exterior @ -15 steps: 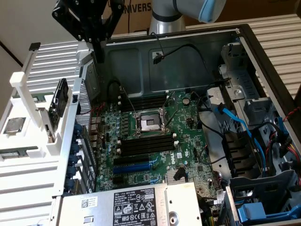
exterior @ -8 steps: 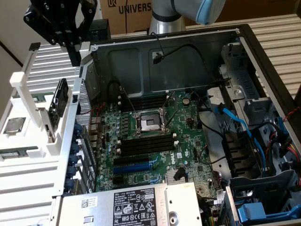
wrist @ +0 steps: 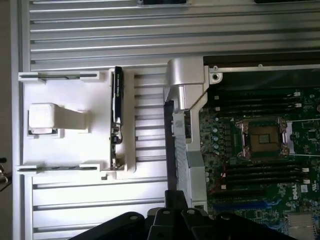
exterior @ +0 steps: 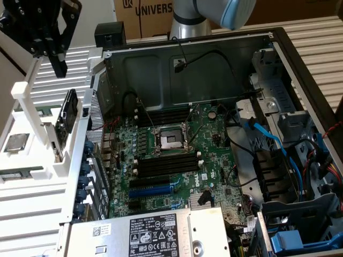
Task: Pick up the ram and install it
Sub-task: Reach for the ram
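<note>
A ram stick (exterior: 21,174) (wrist: 50,167) rests in the near slot of the white holder (exterior: 40,160) (wrist: 75,145), at the exterior view's left. A second thin dark stick (exterior: 32,110) (wrist: 65,76) sits in the holder's far slot. My black gripper (exterior: 58,69) (wrist: 172,217) hangs high above the holder's far end. It is shut and holds nothing. The open computer case holds the motherboard (exterior: 214,155) (wrist: 260,170). Its bare black memory slots (exterior: 166,163) (wrist: 260,172) run on both sides of the CPU socket (exterior: 170,140) (wrist: 265,140).
A dark card (exterior: 67,115) (wrist: 116,117) stands upright in the holder. A square chip (exterior: 16,142) (wrist: 42,120) lies beside it. The case wall (exterior: 94,107) separates the holder from the board. Cables (exterior: 268,139) and drive bays crowd the exterior view's right. A power supply (exterior: 150,235) sits in front.
</note>
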`<state>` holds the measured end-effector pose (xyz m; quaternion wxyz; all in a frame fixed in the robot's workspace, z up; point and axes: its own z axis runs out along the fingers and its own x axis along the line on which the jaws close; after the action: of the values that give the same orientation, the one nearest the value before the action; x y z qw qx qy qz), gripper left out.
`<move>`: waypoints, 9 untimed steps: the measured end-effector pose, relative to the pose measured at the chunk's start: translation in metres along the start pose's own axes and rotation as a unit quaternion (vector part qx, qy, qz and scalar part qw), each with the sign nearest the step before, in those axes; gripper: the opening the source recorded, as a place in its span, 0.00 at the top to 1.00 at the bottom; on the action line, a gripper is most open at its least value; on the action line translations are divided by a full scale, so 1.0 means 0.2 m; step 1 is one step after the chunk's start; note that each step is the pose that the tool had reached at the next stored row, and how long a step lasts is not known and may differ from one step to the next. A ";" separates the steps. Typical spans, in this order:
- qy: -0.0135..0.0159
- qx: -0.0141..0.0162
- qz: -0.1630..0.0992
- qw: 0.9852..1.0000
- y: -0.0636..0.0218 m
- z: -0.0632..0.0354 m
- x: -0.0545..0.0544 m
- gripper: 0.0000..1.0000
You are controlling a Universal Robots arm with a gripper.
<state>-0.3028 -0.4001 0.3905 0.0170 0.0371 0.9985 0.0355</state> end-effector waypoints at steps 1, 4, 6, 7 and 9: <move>0.000 -0.003 0.000 1.000 -0.004 -0.002 0.05 0.89; 0.001 -0.009 0.000 1.000 -0.012 -0.005 0.14 0.89; 0.001 -0.012 0.000 1.000 -0.016 -0.007 0.18 0.89; 0.001 -0.013 0.000 1.000 -0.019 -0.008 0.21 0.89; 0.001 -0.016 0.001 1.000 -0.025 -0.009 0.27 0.89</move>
<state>-0.3574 -0.4010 0.3903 0.0164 0.0373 0.9978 0.0518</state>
